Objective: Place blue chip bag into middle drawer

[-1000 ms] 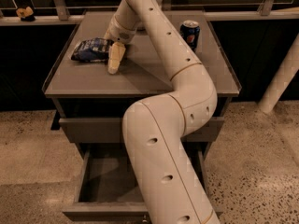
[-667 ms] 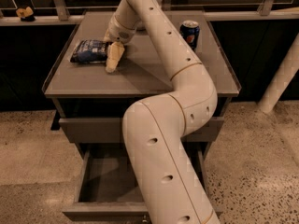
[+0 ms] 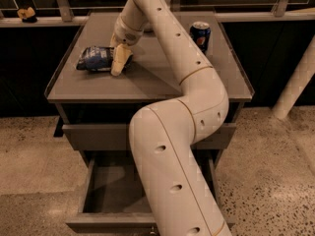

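Note:
The blue chip bag (image 3: 95,59) lies crinkled on the left part of the grey cabinet top (image 3: 147,82). My gripper (image 3: 118,62) is down at the bag's right end, touching or nearly touching it, with the arm reaching in from the lower middle. The middle drawer (image 3: 106,221) is pulled out at the bottom of the view. Its inside looks empty, and my arm hides its right part.
A blue soda can (image 3: 200,36) stands upright at the back right of the top. The drawer front above (image 3: 93,136) is closed. A white post (image 3: 295,82) stands at the right. A small object (image 3: 27,14) sits on the back ledge at the far left.
My gripper has edged slightly left toward the bag. The bag has shifted slightly toward the front and bunched up; the can and drawer have not visibly moved.

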Available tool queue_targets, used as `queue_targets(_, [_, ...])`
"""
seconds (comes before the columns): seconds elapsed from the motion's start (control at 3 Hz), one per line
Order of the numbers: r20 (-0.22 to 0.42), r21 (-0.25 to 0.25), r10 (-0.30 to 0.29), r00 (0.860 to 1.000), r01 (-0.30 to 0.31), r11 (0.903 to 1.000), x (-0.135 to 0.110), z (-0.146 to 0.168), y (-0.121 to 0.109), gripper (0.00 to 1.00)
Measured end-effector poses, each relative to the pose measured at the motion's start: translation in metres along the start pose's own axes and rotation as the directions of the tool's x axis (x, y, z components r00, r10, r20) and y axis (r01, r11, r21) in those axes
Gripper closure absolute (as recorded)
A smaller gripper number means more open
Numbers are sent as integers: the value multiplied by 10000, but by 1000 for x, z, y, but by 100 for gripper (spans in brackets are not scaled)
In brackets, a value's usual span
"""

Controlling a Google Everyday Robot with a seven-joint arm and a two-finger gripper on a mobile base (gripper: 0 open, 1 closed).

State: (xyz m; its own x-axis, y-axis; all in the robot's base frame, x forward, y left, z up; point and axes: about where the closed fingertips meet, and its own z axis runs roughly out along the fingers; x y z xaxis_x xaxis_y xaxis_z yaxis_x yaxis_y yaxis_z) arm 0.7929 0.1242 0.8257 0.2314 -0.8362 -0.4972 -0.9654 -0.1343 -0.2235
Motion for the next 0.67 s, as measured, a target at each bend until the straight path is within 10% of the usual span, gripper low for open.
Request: queue_targets(0.67, [0,1,0,10000,0,10000,-4,-7,-2,100])
